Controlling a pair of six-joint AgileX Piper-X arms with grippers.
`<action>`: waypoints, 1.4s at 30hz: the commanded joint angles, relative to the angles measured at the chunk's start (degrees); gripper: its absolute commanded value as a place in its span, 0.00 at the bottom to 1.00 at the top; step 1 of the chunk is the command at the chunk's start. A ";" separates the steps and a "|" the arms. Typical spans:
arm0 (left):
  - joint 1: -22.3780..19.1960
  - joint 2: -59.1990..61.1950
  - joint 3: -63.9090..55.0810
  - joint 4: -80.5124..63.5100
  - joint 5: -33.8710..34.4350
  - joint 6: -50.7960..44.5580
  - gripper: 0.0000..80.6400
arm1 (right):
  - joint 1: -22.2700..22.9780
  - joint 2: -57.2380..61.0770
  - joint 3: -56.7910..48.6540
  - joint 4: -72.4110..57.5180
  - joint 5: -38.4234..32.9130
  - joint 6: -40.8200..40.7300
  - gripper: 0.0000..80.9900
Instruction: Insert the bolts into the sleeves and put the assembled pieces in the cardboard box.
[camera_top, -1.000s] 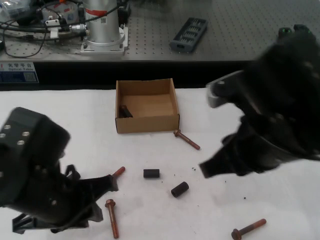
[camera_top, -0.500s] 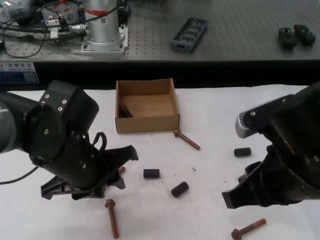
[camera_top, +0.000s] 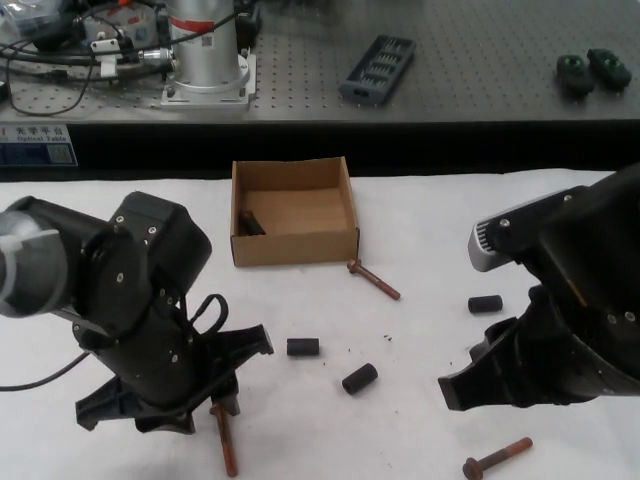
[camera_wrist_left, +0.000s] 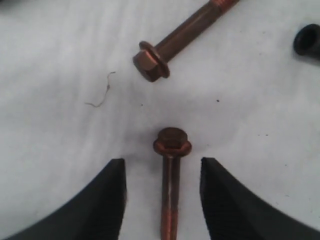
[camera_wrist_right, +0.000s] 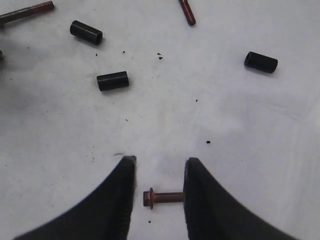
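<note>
At the high view's lower left, the left gripper (camera_wrist_left: 162, 167) gapes wide astride a bolt (camera_wrist_left: 170, 200) — closing off-centre could roll it against the neighbouring bolt (camera_wrist_left: 167, 47).

The left gripper (camera_wrist_left: 162, 161) has its two dark fingers (camera_wrist_left: 107, 205) spread apart over a white surface (camera_wrist_left: 60, 50). A rusty bolt (camera_wrist_left: 171, 190) lies between them, touching neither, its flanged hex head just past the fingertips. Beyond it a second bolt (camera_wrist_left: 185, 35) lies at a slant, running out of frame. A thin thread (camera_wrist_left: 100, 92) lies beside its head. A black sleeve (camera_wrist_left: 309, 40) sits cut off at the frame's edge.
</note>
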 joint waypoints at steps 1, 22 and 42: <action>-1.00 0.73 -0.61 0.41 -1.08 -1.21 0.43 | -0.29 -0.53 -0.11 -1.42 0.03 0.56 0.31; -7.04 4.71 -0.61 2.98 -8.50 -1.25 0.38 | -0.29 -0.53 -0.11 -3.47 0.03 0.56 0.31; -5.74 -3.93 -0.61 -14.69 4.29 6.82 0.01 | -0.96 0.28 -0.11 -4.93 -8.29 -3.84 0.31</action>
